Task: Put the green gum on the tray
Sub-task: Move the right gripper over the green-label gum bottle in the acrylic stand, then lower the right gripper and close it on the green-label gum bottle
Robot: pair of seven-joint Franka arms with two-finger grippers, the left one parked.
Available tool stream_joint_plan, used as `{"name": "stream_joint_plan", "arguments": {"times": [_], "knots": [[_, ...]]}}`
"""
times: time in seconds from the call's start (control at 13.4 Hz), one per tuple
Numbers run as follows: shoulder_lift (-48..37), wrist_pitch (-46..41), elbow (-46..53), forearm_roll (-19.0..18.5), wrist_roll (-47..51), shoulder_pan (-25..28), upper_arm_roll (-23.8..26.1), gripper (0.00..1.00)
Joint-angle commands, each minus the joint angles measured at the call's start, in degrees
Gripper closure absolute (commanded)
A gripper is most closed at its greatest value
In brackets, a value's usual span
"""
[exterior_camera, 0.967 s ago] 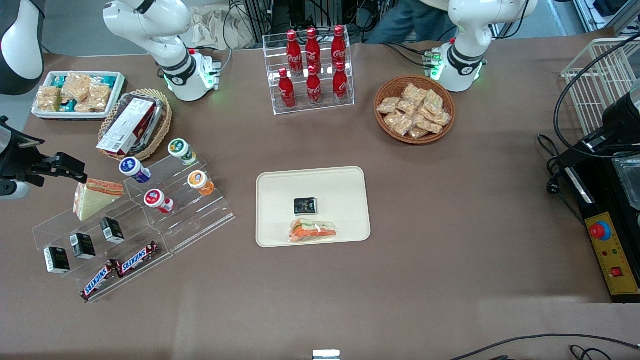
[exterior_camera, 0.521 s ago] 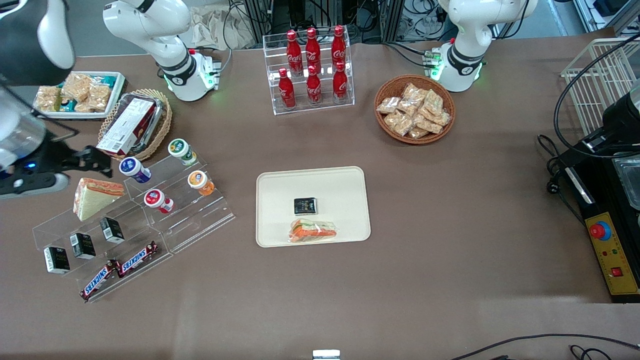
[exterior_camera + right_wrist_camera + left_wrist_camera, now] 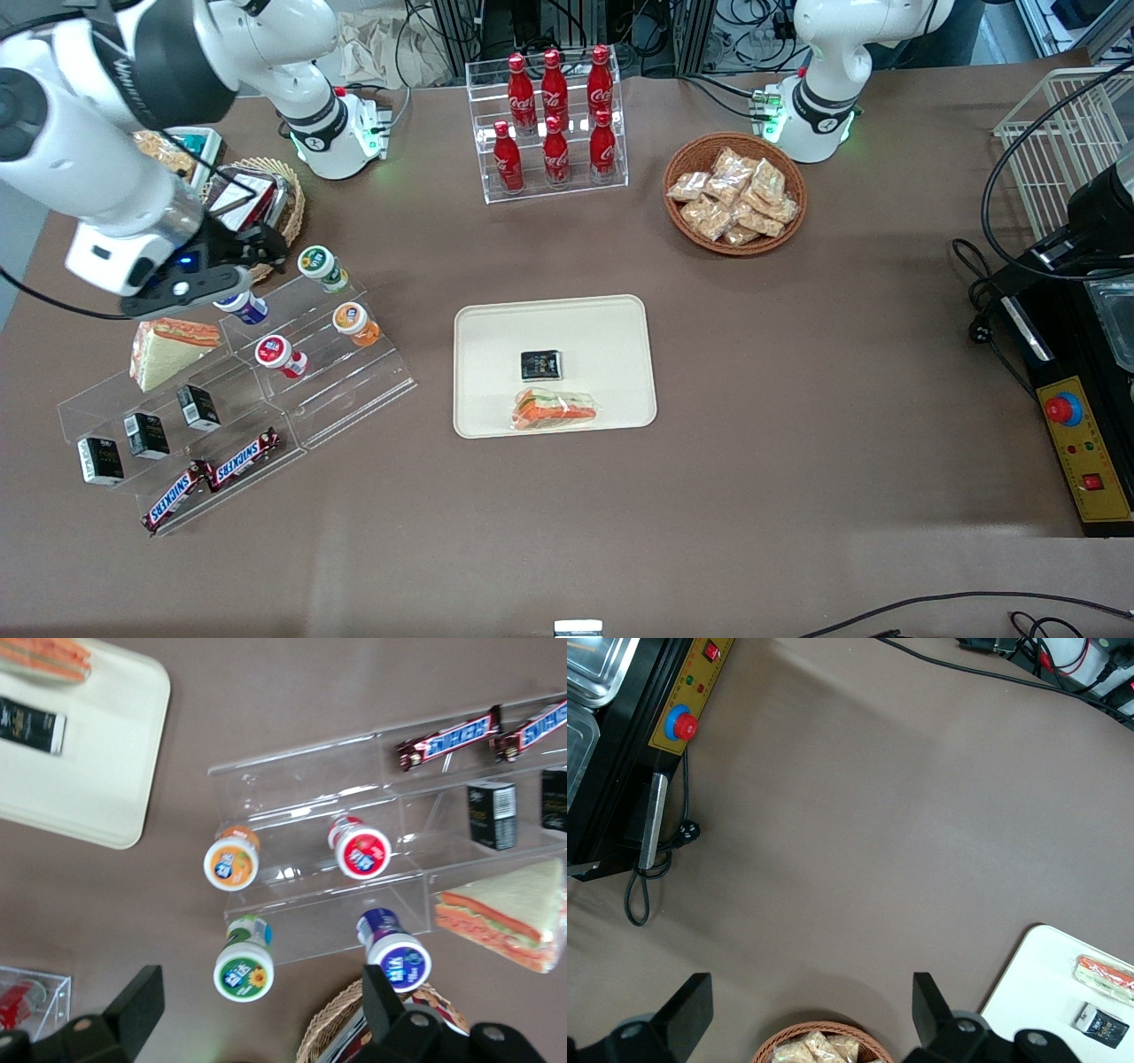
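Note:
The green gum [image 3: 321, 268] stands on the top step of a clear acrylic shelf [image 3: 354, 390]; its white lid with a green-and-orange mark faces the wrist camera [image 3: 244, 967]. My right gripper [image 3: 257, 246] hovers above that step, beside the green gum and partly over the blue-lidded bottle [image 3: 244, 307]. In the right wrist view the gripper [image 3: 261, 1019] is open, its black fingers [image 3: 133, 1010] spread wide and the green lid just ahead of the gap. The cream tray [image 3: 611, 328] lies mid-table, also seen in the wrist view [image 3: 97, 780].
Orange [image 3: 356, 323] and red [image 3: 281, 354] gum bottles stand on the lower steps. A sandwich wedge [image 3: 168, 350], small black boxes and Snickers bars fill the shelf. A wicker basket [image 3: 285, 221] sits close by the gripper. The tray holds a black packet [image 3: 540, 364] and a sandwich [image 3: 555, 409].
The right arm has swung in from the table's edge to the shelf. Its gripper now hangs over the top step by the blue and green bottles. No object has moved.

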Motion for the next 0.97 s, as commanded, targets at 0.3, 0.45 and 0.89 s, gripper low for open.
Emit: {"name": "stream_joint_plan", "arguments": {"times": [0.3,0.45,0.89], "knots": [[-7.03,6.8,-12.75,-0.33,-0.29,2.06,-0.07,0.01],[-10.1,11.37,-18.54,-0.33,-0.29,2.59,-0.16,0.01],[-14.77,18.59,-29.29,-0.33,-0.29,3.12,-0.24,0.01]]}}
